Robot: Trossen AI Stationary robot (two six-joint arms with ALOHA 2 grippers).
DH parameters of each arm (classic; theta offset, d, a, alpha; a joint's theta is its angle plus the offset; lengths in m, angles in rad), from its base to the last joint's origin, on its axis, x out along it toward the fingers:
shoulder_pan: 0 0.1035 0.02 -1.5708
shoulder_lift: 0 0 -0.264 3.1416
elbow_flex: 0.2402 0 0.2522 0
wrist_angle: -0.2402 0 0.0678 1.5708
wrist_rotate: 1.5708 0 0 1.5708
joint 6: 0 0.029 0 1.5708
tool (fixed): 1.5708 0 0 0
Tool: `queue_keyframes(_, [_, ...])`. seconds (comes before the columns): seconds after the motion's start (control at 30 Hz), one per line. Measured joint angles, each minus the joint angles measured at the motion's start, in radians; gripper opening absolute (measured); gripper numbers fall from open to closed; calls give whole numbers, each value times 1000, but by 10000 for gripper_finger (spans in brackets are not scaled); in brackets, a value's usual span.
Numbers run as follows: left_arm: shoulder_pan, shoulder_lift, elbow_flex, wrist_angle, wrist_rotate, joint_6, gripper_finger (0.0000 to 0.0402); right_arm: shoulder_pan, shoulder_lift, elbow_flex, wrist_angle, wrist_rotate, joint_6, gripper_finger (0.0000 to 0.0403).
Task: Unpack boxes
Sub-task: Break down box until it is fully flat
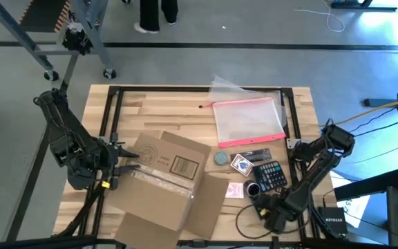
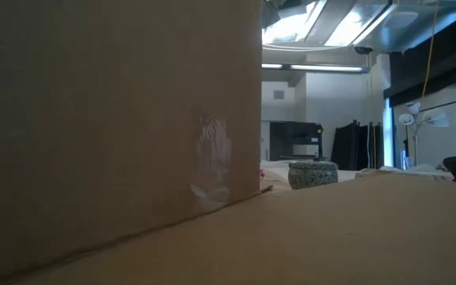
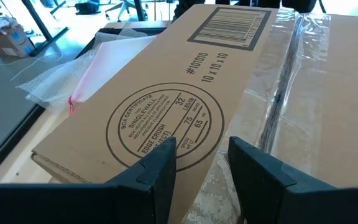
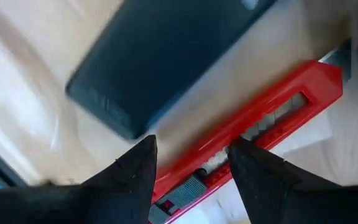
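A: Where is the box (image 1: 164,176)?
B: On the near left part of the worktop (image 1: 178,111), lying at an angle, with one flap spread flat toward the near edge. Its taped seam faces up, beside a round printed stamp (image 3: 165,127) and a barcode label (image 3: 232,26).

A: And the left claw (image 1: 124,159)?
B: At the box's left edge, fingers (image 3: 154,177) apart over the top panel near the stamp. It clamps nothing.

A: The right claw (image 1: 254,194)?
B: Low over the near right of the worktop, just right of the flap. Its fingers (image 4: 132,171) stand apart above a red cutter (image 4: 253,127), with a dark flat thing (image 4: 166,56) just past it. I cannot tell whether they touch the cutter.

A: Anything else out there?
B: A clear pouch (image 1: 247,119) with a pink edge lies far right; a calculator (image 1: 271,174), a card pack (image 1: 241,164) and a small round tin (image 1: 221,158) sit between the pouch and the right claw.
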Motion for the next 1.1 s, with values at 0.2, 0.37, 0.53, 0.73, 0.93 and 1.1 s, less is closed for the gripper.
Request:
queue_keyframes(0.2, [0, 0, 0, -1, 1, 5, 140, -12, 6, 119, -205, 32, 23, 192])
queue_keyframes(0.37, [0, 0, 0, 0, 2, 9, 140, 35, 4, 185, -311, 60, 197, 192])
queue_keyframes(0.53, [0, 0, 0, 0, 2, 9, 140, 119, 4, 128, -243, 80, 441, 192])
queue_keyframes(0.73, [0, 0, 0, -1, 2, -1, 140, 173, 4, 70, -148, 152, 616, 193])
queue_keyframes(0.93, [0, 0, 0, -1, 2, -12, 140, 172, 3, 25, -86, 179, 660, 194])
queue_keyframes(1.1, [0, 0, 0, -1, 2, -27, 140, 171, 8, -14, -42, 199, 687, 221])
